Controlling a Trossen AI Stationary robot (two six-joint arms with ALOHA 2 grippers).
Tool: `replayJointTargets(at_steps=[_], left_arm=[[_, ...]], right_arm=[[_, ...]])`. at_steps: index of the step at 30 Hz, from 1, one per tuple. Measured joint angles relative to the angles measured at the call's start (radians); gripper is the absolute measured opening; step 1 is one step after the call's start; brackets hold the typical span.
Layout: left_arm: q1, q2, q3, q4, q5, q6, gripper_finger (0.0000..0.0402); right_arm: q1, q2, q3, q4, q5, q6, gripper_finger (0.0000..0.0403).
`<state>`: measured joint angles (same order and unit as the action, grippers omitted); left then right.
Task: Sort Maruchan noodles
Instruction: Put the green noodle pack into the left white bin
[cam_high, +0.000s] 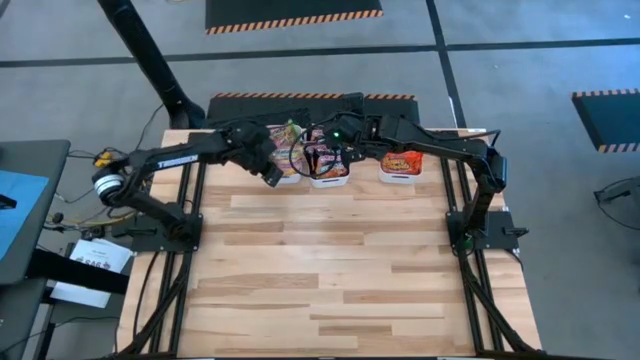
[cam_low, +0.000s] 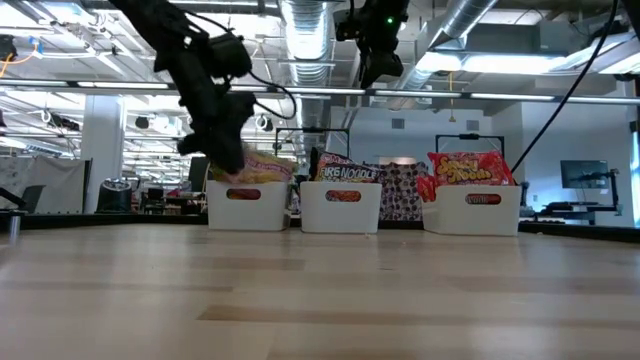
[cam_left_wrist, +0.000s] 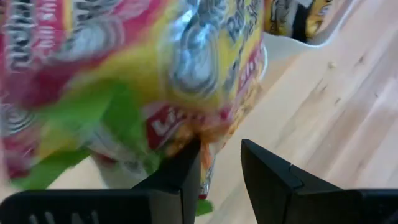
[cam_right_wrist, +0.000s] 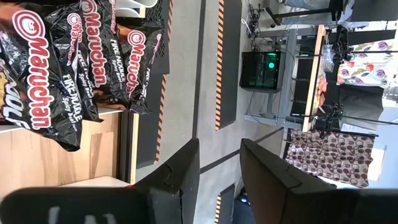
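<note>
Bright overhead light, blurred left-wrist close-up.

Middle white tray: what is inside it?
The middle tray holds upright dark Maruchan packets, labels showing above its rim. Their lower halves and the tray floor are hidden by its front wall; the count is unclear.

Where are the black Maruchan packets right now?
The black packets stand in the middle tray of three at the table's far edge, between the green-yellow packets and the red packets.

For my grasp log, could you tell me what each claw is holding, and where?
Neither holds anything: the left claw stands open at the edge of a green-yellow packet, and the right claw stands open over the black packets.
</note>
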<state>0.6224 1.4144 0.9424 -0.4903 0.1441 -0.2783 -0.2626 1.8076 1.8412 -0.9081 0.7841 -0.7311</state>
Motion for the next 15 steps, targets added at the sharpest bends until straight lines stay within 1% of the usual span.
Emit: replayJointTargets(at_steps=[3,6,15], left_arm=[[0.000,0.049,0.001,0.021,0.004,0.001,0.0107],[0.000,0.076,0.003,0.037,-0.020,0.007,0.0107],[0.015,0.072,0.001,0.027,-0.098,0.050,0.0107]], right_arm=[[0.001,0.000,0.000,0.000,0.000,-0.002,0.0139],[0.001,0.000,0.000,0.000,0.000,-0.002,0.0139],[0.000,0.000,0.000,0.000,0.000,-0.002,0.0139]])
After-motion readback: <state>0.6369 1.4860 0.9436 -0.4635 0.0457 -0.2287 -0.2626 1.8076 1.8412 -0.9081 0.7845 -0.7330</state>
